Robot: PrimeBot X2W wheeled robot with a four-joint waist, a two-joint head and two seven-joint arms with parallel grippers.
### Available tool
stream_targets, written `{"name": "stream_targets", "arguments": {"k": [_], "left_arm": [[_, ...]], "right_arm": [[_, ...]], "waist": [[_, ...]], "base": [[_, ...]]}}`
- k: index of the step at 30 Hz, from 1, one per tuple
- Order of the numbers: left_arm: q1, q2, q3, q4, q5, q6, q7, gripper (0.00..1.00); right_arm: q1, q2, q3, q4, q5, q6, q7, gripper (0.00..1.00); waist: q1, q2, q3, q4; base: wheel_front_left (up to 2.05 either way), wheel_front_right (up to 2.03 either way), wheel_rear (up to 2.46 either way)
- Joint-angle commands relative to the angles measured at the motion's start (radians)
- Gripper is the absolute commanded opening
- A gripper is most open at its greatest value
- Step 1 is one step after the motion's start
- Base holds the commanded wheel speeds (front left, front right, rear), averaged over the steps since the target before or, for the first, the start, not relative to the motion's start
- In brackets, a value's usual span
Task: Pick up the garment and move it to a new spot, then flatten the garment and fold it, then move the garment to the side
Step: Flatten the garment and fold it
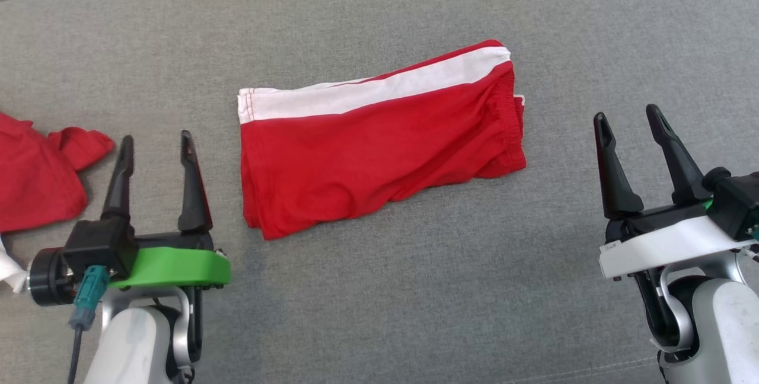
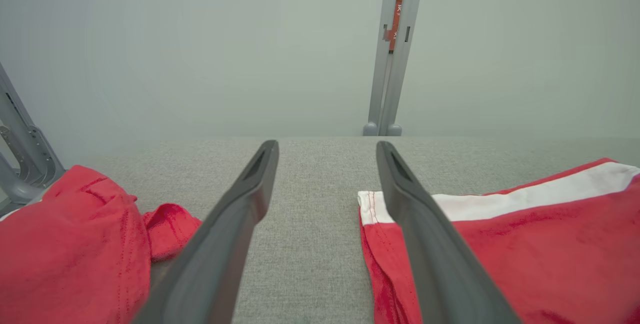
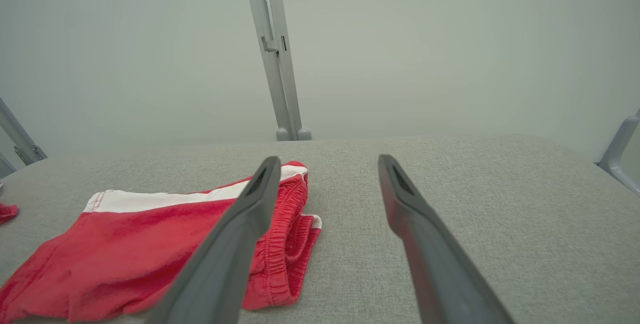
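The garment [image 1: 379, 147] is a pair of red shorts with a white side stripe, lying folded on the grey cloth surface in the middle of the head view. Its hem end shows at the right of the left wrist view [image 2: 525, 249] and its elastic waistband in the right wrist view [image 3: 165, 254]. My left gripper [image 1: 155, 141] stands open to the left of the shorts, apart from them, with nothing between its fingers [image 2: 325, 149]. My right gripper [image 1: 627, 116] stands open to the right of the waistband, also holding nothing [image 3: 327, 161].
Another red cloth [image 1: 35, 176] lies crumpled at the far left edge, also seen in the left wrist view [image 2: 70, 254]. The grey padded surface [image 1: 415, 289] stretches all around. Grey frame posts [image 2: 390, 49] stand against the pale wall behind.
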Motion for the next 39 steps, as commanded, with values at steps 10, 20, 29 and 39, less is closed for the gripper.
{"name": "stream_targets", "arguments": {"k": [10, 20, 29, 39], "left_arm": [[0.058, 0.032, -0.010, -0.046, 0.013, -0.004, 0.013, 1.00], [0.021, 0.031, -0.029, -0.071, 0.015, -0.005, 0.027, 1.00], [-0.083, 0.001, -0.076, -0.085, 0.025, -0.023, 0.004, 1.00], [-0.150, -0.017, -0.104, -0.060, 0.033, -0.035, -0.020, 1.00]], "right_arm": [[0.042, -0.002, -0.014, -0.037, -0.006, 0.000, 0.044, 1.00], [0.030, -0.010, -0.030, -0.005, -0.011, 0.000, 0.068, 1.00], [-0.091, -0.026, 0.013, 0.108, 0.002, 0.000, 0.072, 1.00], [-0.234, -0.001, 0.033, 0.357, -0.013, 0.000, 0.031, 1.00]], "waist": [[0.0000, 0.0000, -0.036, 0.018], [0.0000, 0.0000, 0.004, 0.039], [0.0000, 0.0000, 0.137, 0.104], [0.0000, 0.0000, 0.201, 0.137]], "base": [[0.00, 0.00, 0.00], [0.00, 0.00, 0.00], [0.00, 0.00, 0.00], [0.00, 0.00, 0.00]]}}
